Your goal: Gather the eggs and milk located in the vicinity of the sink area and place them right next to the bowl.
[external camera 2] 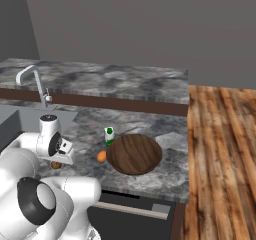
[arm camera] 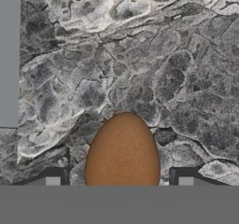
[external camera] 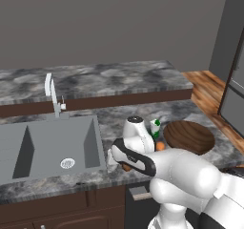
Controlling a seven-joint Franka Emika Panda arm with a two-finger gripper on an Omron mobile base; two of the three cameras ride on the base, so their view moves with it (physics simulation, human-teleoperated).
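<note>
Both jaws astride brown egg (arm camera: 123, 150)

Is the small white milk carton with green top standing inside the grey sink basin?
No, the milk carton stands on the counter beside the brown wooden bowl.

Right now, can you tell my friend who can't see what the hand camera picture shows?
A brown egg lies on the grey marbled counter, right between the two dark tips of the robot's claw. A flat grey strip of the sink runs along the left edge.
</note>
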